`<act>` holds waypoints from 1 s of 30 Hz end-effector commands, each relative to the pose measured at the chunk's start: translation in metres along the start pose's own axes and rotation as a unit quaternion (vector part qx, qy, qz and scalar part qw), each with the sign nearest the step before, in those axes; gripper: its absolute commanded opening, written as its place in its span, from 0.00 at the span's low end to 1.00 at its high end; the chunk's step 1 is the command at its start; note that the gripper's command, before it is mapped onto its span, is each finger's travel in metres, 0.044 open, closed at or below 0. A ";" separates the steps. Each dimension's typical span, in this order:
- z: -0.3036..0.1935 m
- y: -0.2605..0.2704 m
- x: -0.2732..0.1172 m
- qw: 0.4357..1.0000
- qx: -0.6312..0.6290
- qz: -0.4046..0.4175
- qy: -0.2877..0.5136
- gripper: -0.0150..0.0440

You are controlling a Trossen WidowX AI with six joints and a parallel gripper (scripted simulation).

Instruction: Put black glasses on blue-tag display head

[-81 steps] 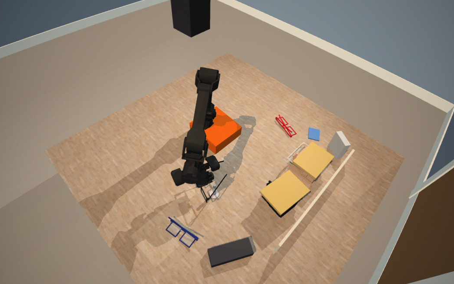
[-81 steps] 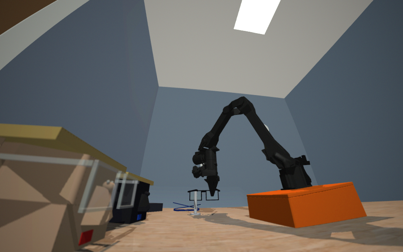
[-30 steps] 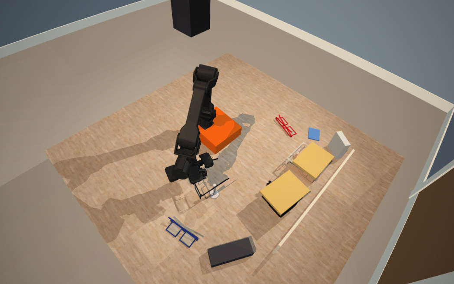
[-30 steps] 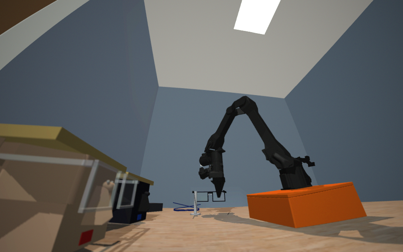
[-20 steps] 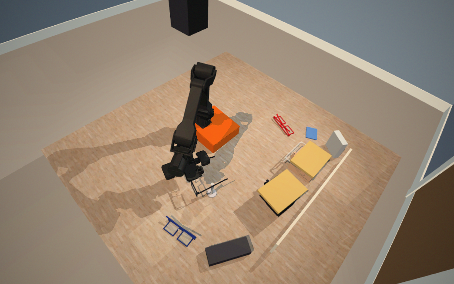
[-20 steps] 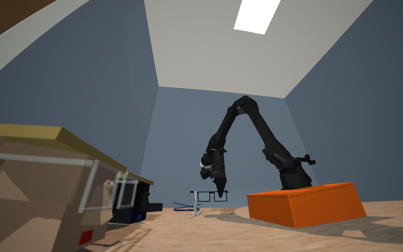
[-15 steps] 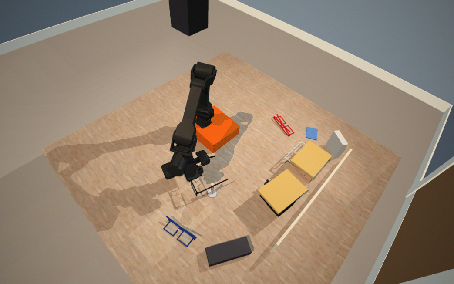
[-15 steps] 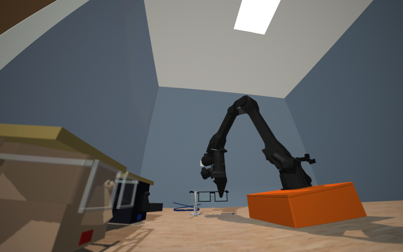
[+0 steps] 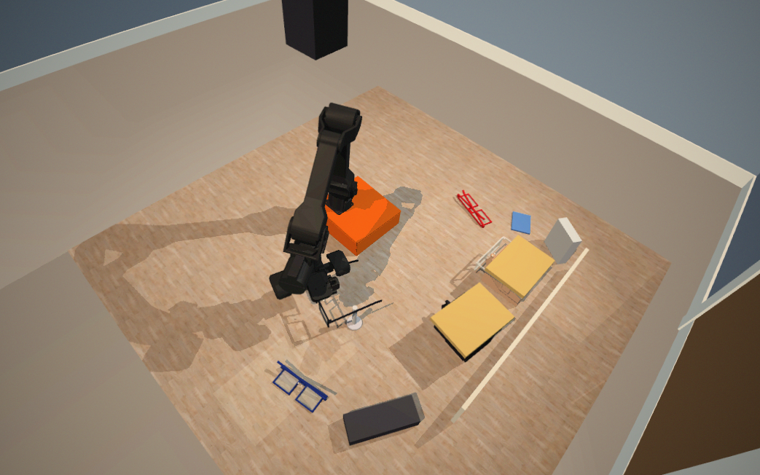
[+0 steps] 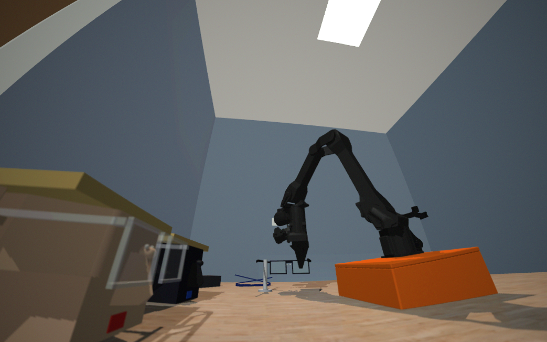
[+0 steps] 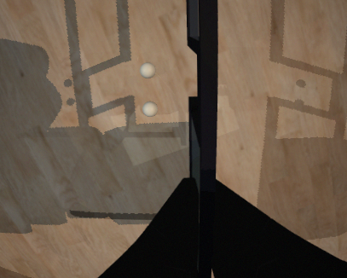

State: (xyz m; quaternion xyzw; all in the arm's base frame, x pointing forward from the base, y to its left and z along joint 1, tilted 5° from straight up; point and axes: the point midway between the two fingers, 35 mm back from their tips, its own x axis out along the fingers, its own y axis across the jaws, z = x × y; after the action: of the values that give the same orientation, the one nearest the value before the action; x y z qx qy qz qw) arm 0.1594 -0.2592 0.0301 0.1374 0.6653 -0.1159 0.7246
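Observation:
My gripper (image 10: 301, 266) (image 11: 197, 188) points down, shut on the front frame of the black glasses (image 9: 365, 307) (image 10: 278, 273) (image 11: 208, 85). The glasses hang above the floor, lenses upright and temples stretching toward the heads' side; one temple passes over or beside the small stand. Two pale round pads (image 11: 147, 70) (image 11: 149, 109) show left of the frame. The dark display head (image 9: 464, 356) (image 10: 171, 271) has a flat yellow top and bears the blue tag (image 10: 189, 295). Its nose (image 10: 199, 273) faces the arm's side; its face is bare. The gripper is well away from it.
The tan head (image 10: 41, 254) has a red tag (image 10: 117, 322) and wears clear-framed glasses (image 10: 120, 250), close beside the dark head. A white stand (image 9: 354, 322) (image 10: 265, 276) is near the held glasses. Blue glasses (image 9: 302, 382), red glasses (image 9: 473, 209) and a dark block (image 9: 381, 419) lie around.

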 end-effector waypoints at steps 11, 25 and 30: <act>0.005 0.000 0.000 1.000 -0.002 0.001 -0.001 0.25; 0.012 -0.001 -0.032 1.000 -0.002 0.001 -0.001 0.25; 0.013 0.000 -0.059 1.000 -0.002 0.001 -0.001 0.25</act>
State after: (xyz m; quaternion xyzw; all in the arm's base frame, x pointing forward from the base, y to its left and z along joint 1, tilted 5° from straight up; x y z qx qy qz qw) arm 0.1665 -0.2640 0.0699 0.1379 0.6672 -0.1122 0.7233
